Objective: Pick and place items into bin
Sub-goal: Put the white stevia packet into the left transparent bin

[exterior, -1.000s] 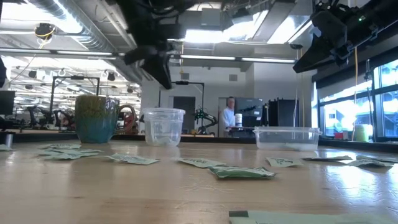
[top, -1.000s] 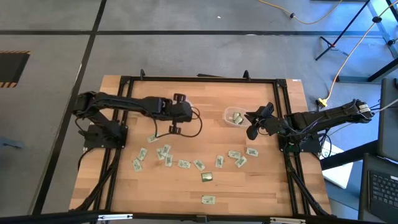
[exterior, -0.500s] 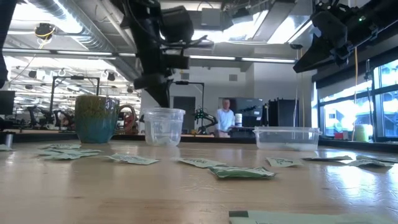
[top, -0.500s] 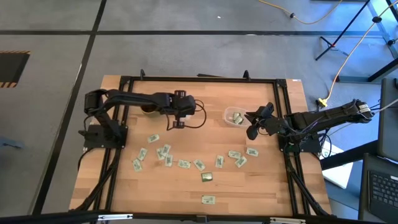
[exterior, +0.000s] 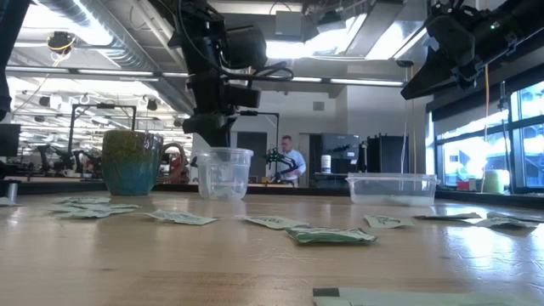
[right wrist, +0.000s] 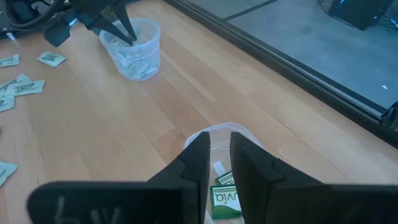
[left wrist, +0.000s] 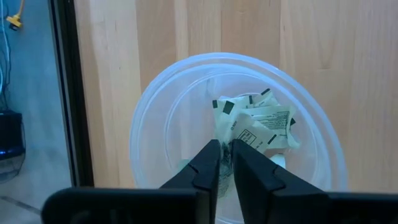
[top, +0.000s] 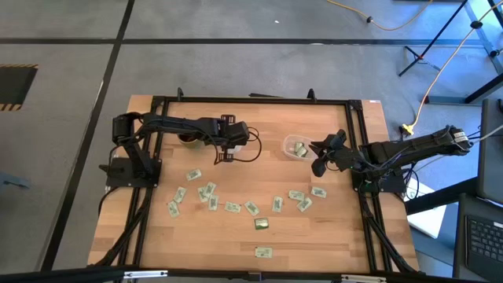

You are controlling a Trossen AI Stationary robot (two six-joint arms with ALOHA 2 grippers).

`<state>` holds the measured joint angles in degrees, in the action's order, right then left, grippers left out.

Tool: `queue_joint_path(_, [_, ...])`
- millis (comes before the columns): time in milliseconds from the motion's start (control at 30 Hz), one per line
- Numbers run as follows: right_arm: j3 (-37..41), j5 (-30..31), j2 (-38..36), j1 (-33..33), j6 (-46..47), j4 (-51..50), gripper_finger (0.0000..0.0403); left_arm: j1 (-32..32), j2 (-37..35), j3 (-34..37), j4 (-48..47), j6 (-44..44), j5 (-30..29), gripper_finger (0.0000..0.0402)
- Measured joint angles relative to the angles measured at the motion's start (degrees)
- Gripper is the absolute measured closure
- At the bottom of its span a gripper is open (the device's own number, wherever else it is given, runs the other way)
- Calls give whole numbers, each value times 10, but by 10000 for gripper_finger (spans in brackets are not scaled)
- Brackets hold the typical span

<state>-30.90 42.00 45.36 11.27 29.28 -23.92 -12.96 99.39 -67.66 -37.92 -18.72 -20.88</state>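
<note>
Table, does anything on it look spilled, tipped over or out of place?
Nothing is tipped or spilled: the cup, mug and bin stand upright. The packets lie scattered loose across the table, one darker olive packet among them. Oddly, some packets sit in the cup, not only in the bin.

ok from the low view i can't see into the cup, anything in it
Observer: Yes, the left wrist view shows several packets lying in the cup.
Operator: is the left gripper holding one
Observer: Yes, the left gripper is over the cup, slightly open, just letting go of a packet between its fingertips.
Operator: and the right one
Observer: The right gripper hangs open and empty over the tub, which holds green packets.
</note>
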Motion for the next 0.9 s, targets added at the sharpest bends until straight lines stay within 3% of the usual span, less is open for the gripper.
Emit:
queue_joint_path(200, [0, 0, 0, 0, 0, 0, 336, 4, -1, 0, -1, 1, -5, 327])
queue_joint_path(533, [0, 0, 0, 0, 0, -1, 336, 35, -9, -32, -43, 28, -65, 301])
queue_joint_path(900, [0, 0, 0, 0, 0, -7, 336, 88, -114, -40, -67, 85, 70, 294])
